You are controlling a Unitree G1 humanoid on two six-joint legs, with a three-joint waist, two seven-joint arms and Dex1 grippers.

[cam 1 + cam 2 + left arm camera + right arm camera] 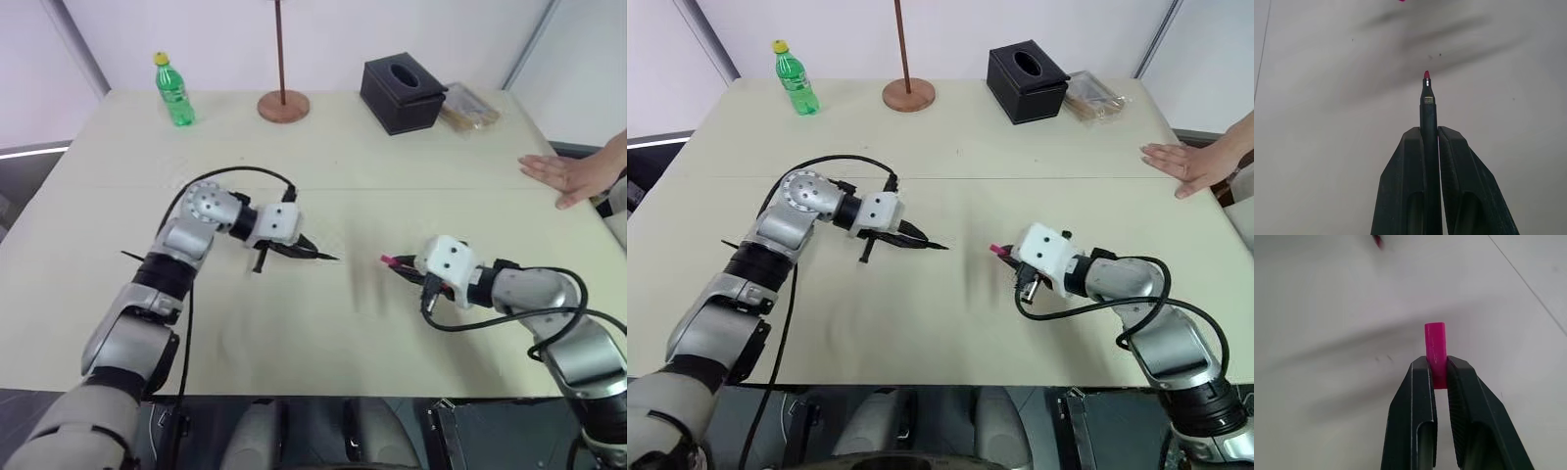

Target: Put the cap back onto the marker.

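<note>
Two pincers over the table (323,362): left pincer (1431,142) pinching the marker (1428,105), right pincer (1437,372) pinching the cap (1435,345), well apart. Align tip and cap mouth before pushing together.

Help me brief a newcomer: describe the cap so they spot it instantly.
On the wide beige table, find the right gripper near the middle. Pinched between its black fingers is the cap, a tiny bright pink plastic cylinder, the only pink piece beside the thin black marker.
</note>
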